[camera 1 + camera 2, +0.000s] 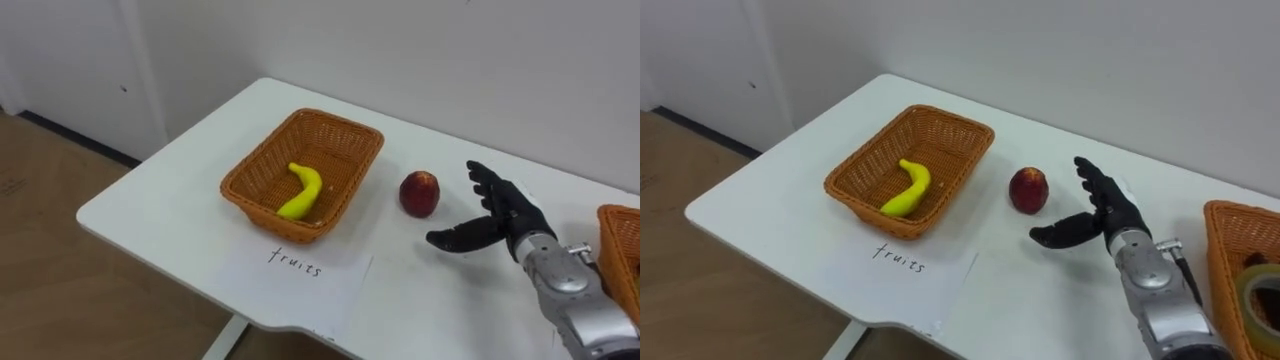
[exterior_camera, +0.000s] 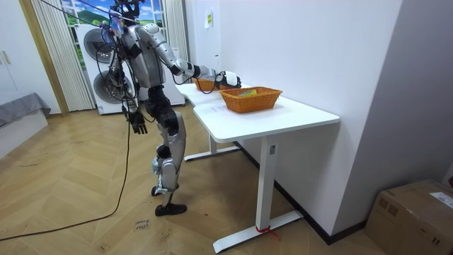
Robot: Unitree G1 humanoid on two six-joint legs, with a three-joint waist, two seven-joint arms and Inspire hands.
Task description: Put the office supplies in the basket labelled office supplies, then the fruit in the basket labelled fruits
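The right hand [image 1: 510,222], fingers spread and thumb apart, hovers just right of the red apple [image 1: 419,193] on the bench [image 1: 170,210]. Slide in level, close round its middle, then lift it over the rim of the fruit basket [image 1: 262,155], beside the banana [image 1: 302,190]. The left hand [image 2: 138,125] hangs low; it is open.

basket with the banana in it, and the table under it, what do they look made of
The basket looks like woven wicker or rattan, orange-brown: the crossed strands show on its walls and rim. The table looks like smooth white laminate or painted board, matte and even; which of the two, the look leaves open.
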